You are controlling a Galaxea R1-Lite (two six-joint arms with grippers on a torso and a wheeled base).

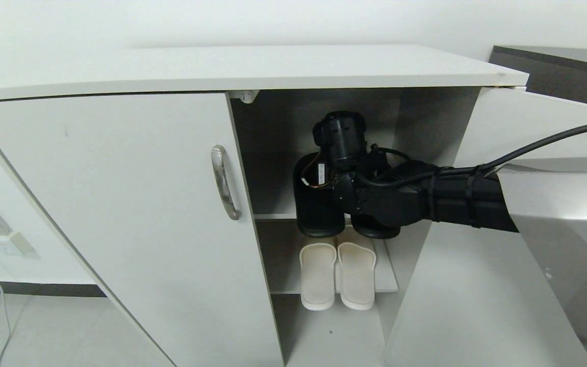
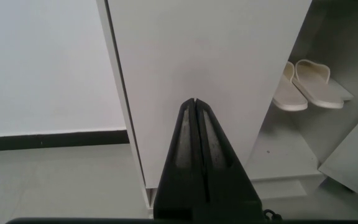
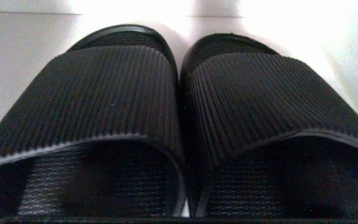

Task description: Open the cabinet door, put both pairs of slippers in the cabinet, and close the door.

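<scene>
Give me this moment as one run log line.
right door open | left door shut | white slippers: lower shelf | black slippers: shelf above, right arm over them | left gripper: shut, empty, before left door

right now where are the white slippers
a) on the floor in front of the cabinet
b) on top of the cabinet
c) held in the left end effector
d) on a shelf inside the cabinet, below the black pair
d: the white slippers lie side by side on a shelf inside the open cabinet, one level under the black slippers.
</scene>
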